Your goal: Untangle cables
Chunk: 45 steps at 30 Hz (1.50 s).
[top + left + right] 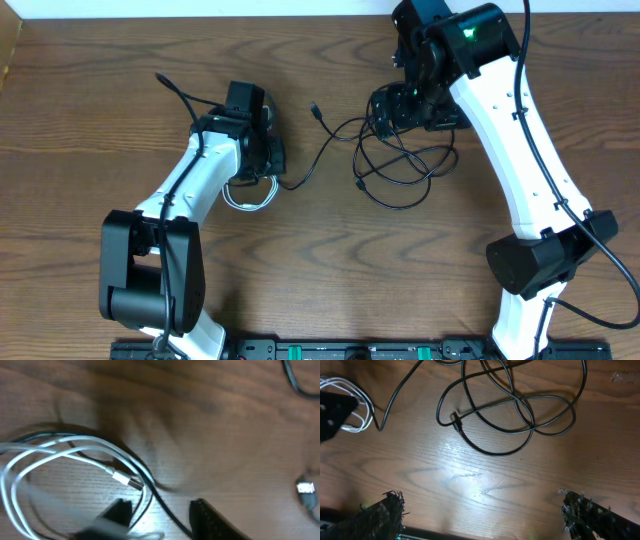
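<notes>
On the wooden desk [330, 270], nearest the front edge and left of the middle, the white cable [80, 440] lies in a small loose loop with its silver plug resting on the wood. The left gripper [160, 507] hangs right over the loop with its fingers apart and nothing clamped; one thin black strand runs between them and the white plug lies just beside one finger, though the view is blurred. Further back and right of the middle, the black cables [496, 453] lie in a heap of overlapping loops, one strand trailing left to the white loop. The right gripper [480, 495] hovers above the heap's far side, spread wide and empty. A loose black plug [315, 107] lies nearer the far edge
</notes>
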{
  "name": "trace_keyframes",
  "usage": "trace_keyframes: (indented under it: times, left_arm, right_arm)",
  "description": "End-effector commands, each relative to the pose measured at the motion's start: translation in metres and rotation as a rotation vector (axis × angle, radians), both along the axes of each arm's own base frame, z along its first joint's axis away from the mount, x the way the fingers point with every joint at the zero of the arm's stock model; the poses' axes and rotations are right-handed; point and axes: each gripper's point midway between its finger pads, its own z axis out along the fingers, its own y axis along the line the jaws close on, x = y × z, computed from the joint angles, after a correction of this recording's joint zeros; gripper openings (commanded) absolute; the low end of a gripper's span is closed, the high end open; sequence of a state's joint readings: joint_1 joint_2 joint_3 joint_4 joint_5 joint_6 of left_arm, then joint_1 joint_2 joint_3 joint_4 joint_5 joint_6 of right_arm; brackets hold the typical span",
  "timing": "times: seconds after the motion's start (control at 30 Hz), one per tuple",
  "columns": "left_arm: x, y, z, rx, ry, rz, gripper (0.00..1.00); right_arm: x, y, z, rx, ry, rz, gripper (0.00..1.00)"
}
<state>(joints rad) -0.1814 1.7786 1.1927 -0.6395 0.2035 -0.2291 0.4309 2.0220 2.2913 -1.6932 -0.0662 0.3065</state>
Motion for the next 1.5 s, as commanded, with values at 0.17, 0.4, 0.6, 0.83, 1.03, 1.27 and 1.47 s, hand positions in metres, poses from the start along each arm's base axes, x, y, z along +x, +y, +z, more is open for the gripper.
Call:
trace_keyframes:
  times: [0.17,0.4,0.6,0.83,1.03,1.27,1.47]
  left_arm:
    - [0.006,0.0,0.024,-0.015,-0.039,0.047,0.07]
    - [0.019,-0.003,0.162,-0.097,-0.363,0.067,0.07]
    - [-0.006,0.002,0.278,-0.179,-0.708,0.073,0.07]
    - [-0.049,0.012,0.371,-0.238,-1.023,0.072,0.07]
    - [-0.074,0.029,0.407,-0.217,-1.159,0.128,0.07]
    - [-0.087,0.062,0.415,-0.105,-1.211,0.268,0.08]
    - [-0.097,0.097,0.416,0.026,-1.229,0.426,0.07]
  right_arm:
    - [-0.002,0.003,0.004,-0.001,-0.011,0.0,0.99]
    - [-0.002,0.003,0.003,-0.001,-0.01,0.0,0.99]
    - [-0.002,0.003,0.003,-0.001,-0.01,0.0,0.99]
    - [-0.002,0.003,0.004,-0.001,-0.011,0.0,0.99]
    - [-0.002,0.003,0.003,-0.001,-0.01,0.0,0.99]
    - [-0.002,0.003,0.003,-0.001,-0.01,0.0,0.99]
    - [-0.002,0.003,0.003,-0.001,-0.01,0.0,0.99]
